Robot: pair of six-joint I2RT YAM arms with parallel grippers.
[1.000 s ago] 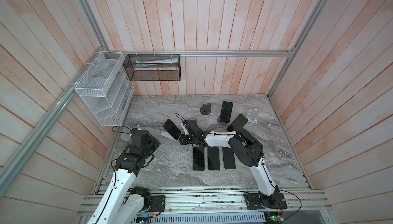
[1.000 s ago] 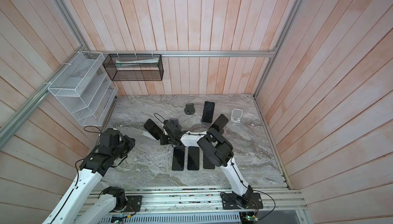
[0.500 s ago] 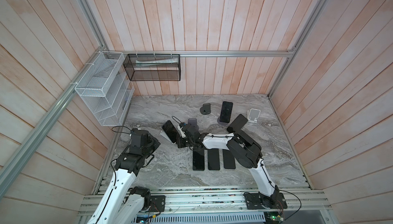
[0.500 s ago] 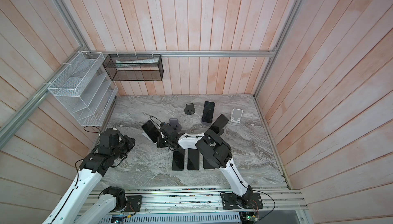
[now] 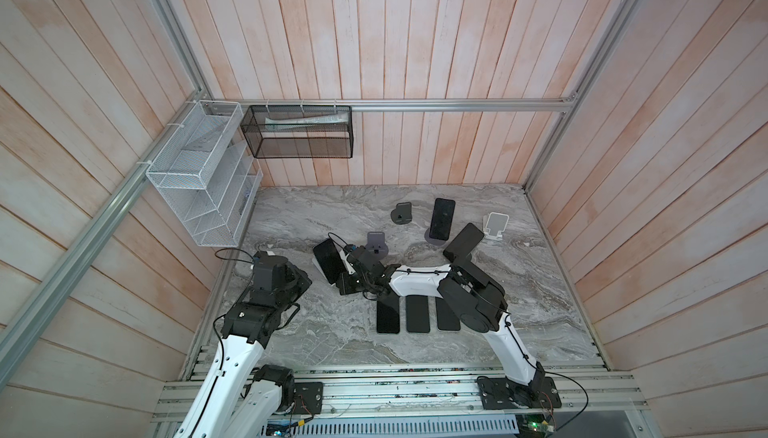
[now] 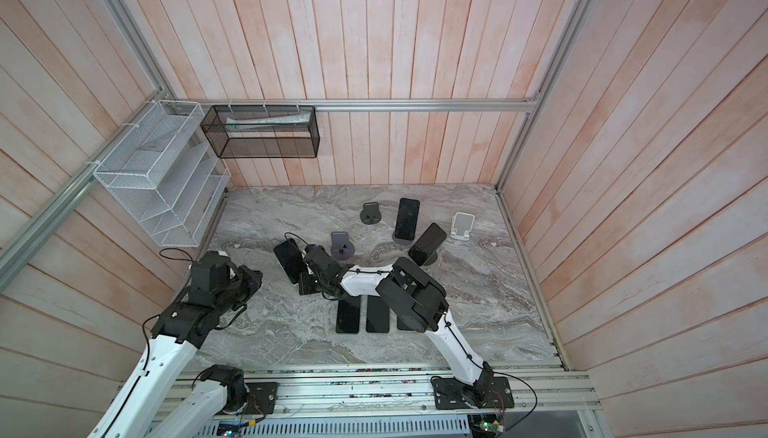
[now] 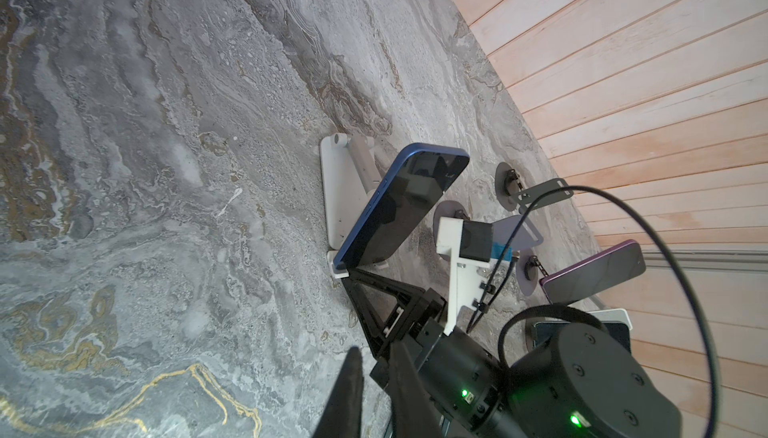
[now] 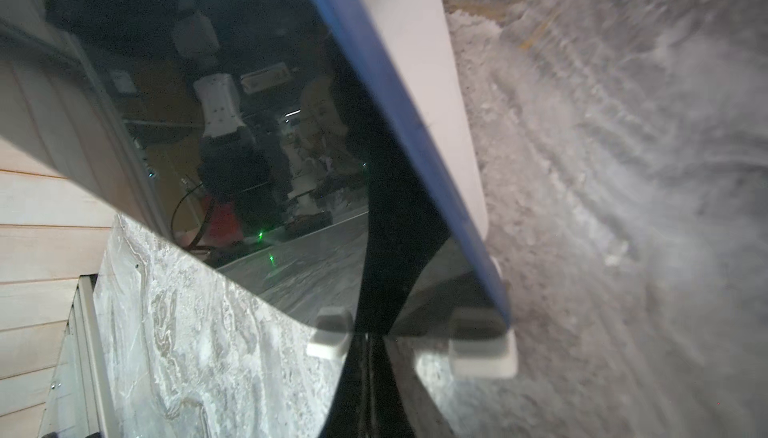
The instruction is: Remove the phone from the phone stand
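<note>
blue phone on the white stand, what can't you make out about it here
Left wrist view: back of the blue phone faces the white stand, unseen.
Right wrist view: its top runs off the frame; the shut right tool covers part of its lower edge.
Both top views: its seat in the stand is too small, partly behind that tool.

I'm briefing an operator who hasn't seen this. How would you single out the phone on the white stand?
On the marble table, look toward the white wire rack on the left wall. The propped phone nearest it is the one. Its edge is blue and its stand white; the other two propped phones sit on dark stands.
</note>
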